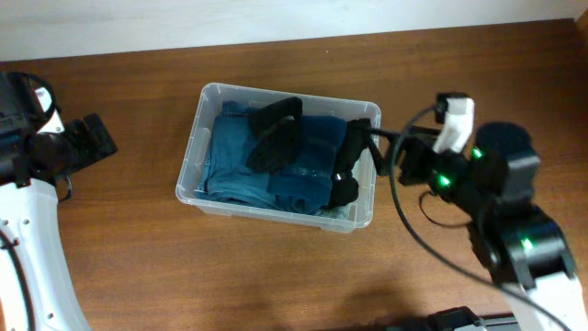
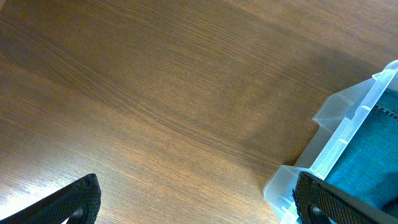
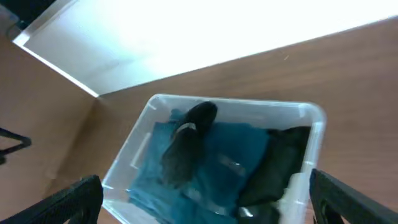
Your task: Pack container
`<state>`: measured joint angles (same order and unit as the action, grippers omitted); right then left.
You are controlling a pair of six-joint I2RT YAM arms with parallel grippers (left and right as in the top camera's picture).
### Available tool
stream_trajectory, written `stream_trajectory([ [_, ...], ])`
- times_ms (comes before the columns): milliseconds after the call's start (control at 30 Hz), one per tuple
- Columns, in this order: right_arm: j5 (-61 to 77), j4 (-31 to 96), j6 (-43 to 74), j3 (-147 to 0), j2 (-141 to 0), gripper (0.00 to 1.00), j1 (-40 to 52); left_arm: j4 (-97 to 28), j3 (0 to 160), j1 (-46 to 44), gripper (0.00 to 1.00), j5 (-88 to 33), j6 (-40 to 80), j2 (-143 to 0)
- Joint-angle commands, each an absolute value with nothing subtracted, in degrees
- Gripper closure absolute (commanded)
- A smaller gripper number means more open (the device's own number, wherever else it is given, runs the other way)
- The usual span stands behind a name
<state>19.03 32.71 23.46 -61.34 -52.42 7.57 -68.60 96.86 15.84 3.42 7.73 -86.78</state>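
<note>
**Left gripper** (image 2: 199,198): fingers (image 2: 78,202) stood wide apart and held nothing. Only their black tips entered the lower corners of the wrist view, the rest being cut off. Bare wooden table (image 2: 155,93) lay beneath.

**Right gripper** (image 3: 205,186): fingers (image 3: 342,196) were likewise spread wide and empty, with only the tips in frame. From overhead they could be made out against the container's pale right rim.

**Container** (image 1: 188,161): sat at mid-table, well apart from the left gripper, with its right end just below the right gripper. One corner alone showed at the edge of the left wrist view.

**Contents:**
- Folded blue cloth (image 1: 234,152) covered the base, and anything beneath it was hidden.
- A dark soft item (image 1: 276,138) lay across the cloth; its kind was unclear.
- Black fabric (image 3: 280,162) filled the right end.

**Black cable** (image 1: 413,230): looped beside the right arm.
</note>
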Motion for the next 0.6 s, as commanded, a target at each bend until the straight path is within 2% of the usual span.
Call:
stream_trajectory([
  [0, 13.4, 35.1, 14.5, -62.2, -47.1, 0.02, 6.6, -68.6, 96.7, 16.0, 0.00, 3.2, 7.7, -86.8],
  [167, 0.9, 41.9, 8.4, -62.0, -41.6, 0.02, 6.6, -68.6, 96.7, 16.0, 0.00, 3.2, 7.7, -86.8],
  [333, -12.9, 45.9, 7.7, -59.2, -36.2, 0.02, 6.3, -68.6, 96.7, 16.0, 0.00, 3.2, 7.7, -86.8],
  [567, -14.9, 47.2, 7.7, -51.1, -26.0, 0.02, 0.5, -68.6, 96.7, 16.0, 0.00, 3.2, 7.7, -86.8],
])
